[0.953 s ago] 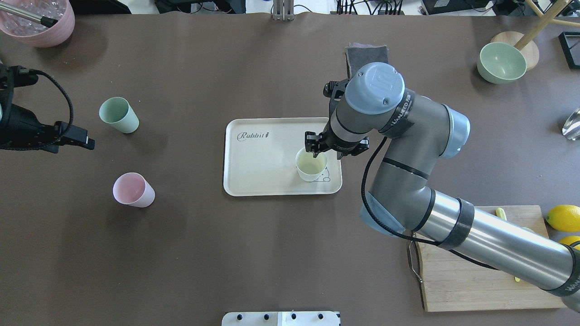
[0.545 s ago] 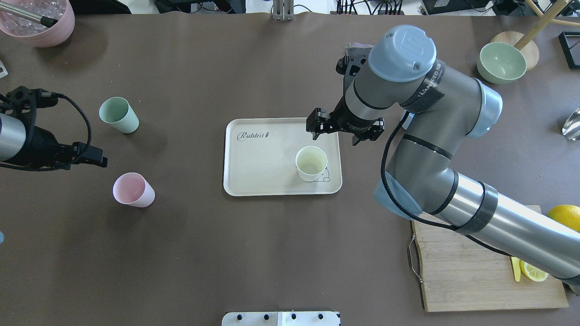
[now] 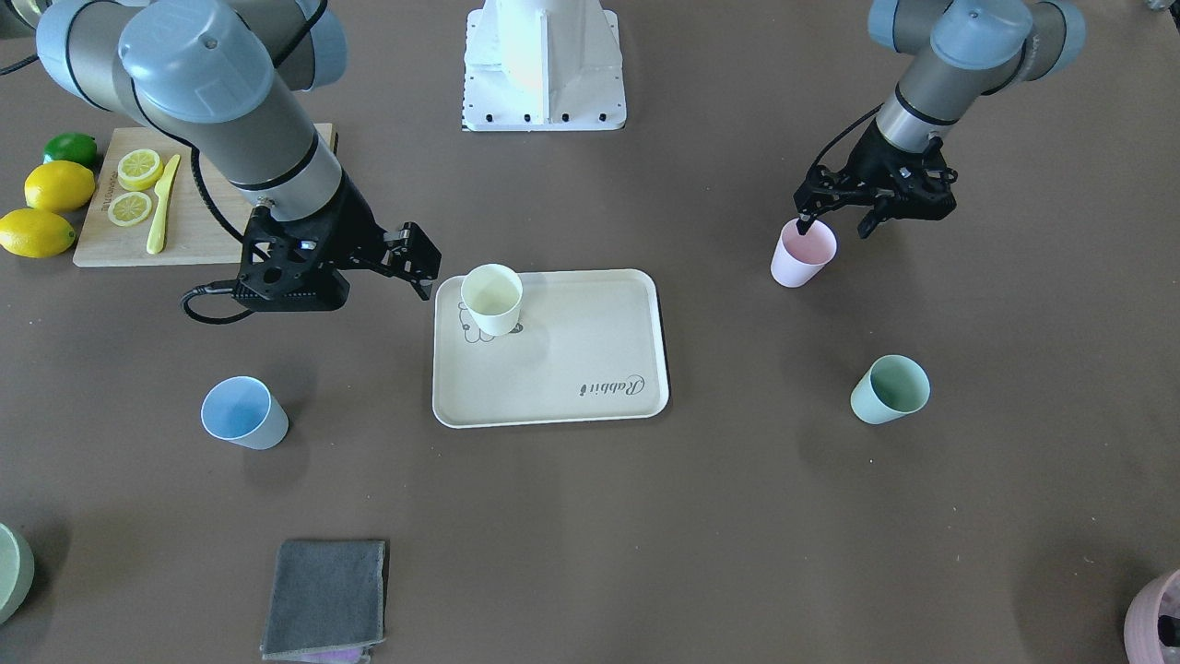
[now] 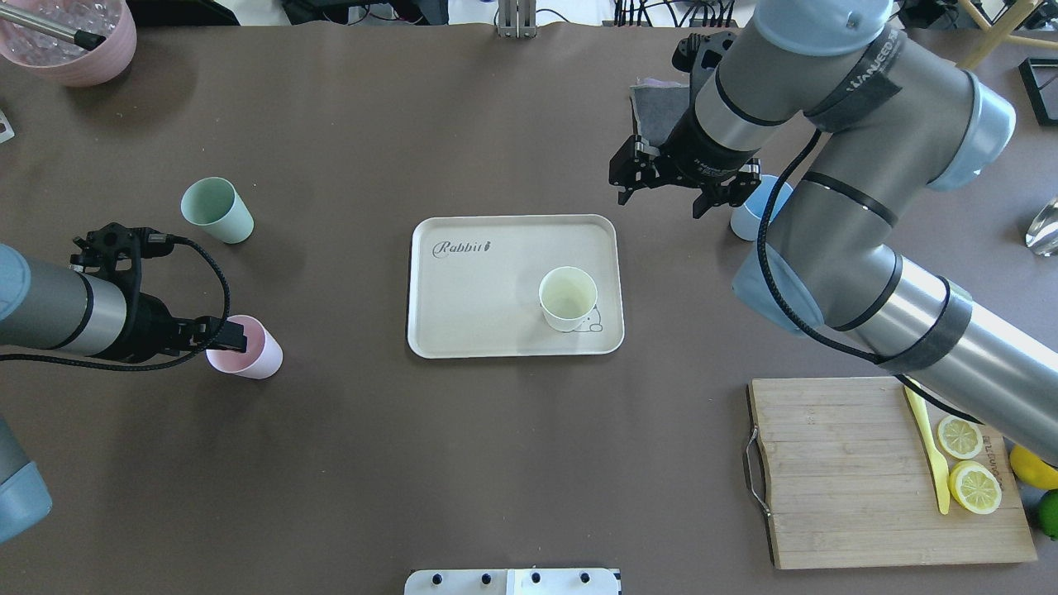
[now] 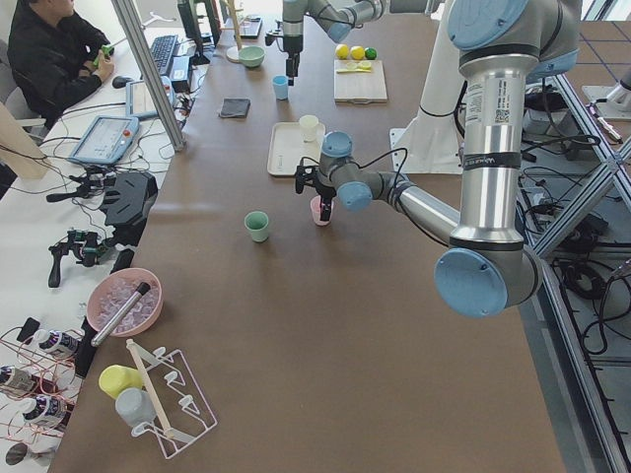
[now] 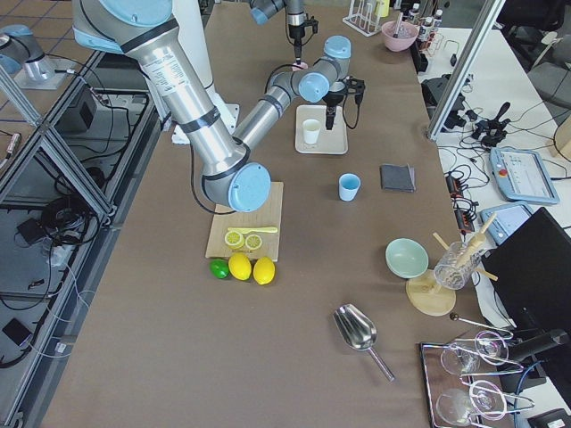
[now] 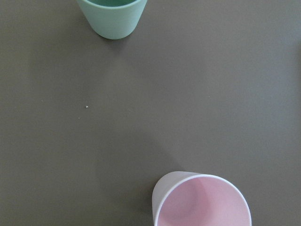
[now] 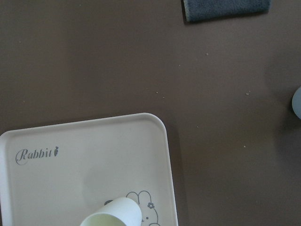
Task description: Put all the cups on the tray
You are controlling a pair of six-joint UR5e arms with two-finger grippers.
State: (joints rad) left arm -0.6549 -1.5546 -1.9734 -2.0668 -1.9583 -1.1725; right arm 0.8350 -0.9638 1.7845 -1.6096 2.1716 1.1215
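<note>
Brown matting is spread over the table (image 3: 590,516). In the front-facing view the cream tray (image 3: 572,341) is seen at the table's middle, with "Rabbit" printed in script and read upside down at its near right corner. The pale yellow cup (image 3: 491,298) is stood upright on the tray's far left corner, over the rabbit drawing. The light blue cup (image 3: 244,412), pink cup (image 3: 803,254) and mint green cup (image 3: 890,389) are stood on the table, well apart from the tray's rim. The left gripper (image 3: 834,224) is pointed down with jaws parted and one finger over the pink cup's rim; nothing is gripped, and contact cannot be told. The right gripper (image 3: 419,263) is hung just off the tray's far left corner, spread wide and empty. From overhead, "Rabbit" is read upright, broad bare table is shown between the tray and the pink and mint green cups, and the light blue cup is half hidden by the bent right arm (image 4: 835,273). In the left side view the left arm (image 5: 414,204) is stretched low to the pink cup. In the right side view the right arm is reached from above the cutting board (image 6: 245,234) towards the tray. By the left wrist camera the pink cup is cut by the lower edge and the mint green cup by the upper, with bare table between. By the right wrist camera the script, the rabbit and the pale yellow cup's rim are shown, with a grey cloth (image 8: 225,8) at the top edge.
</note>
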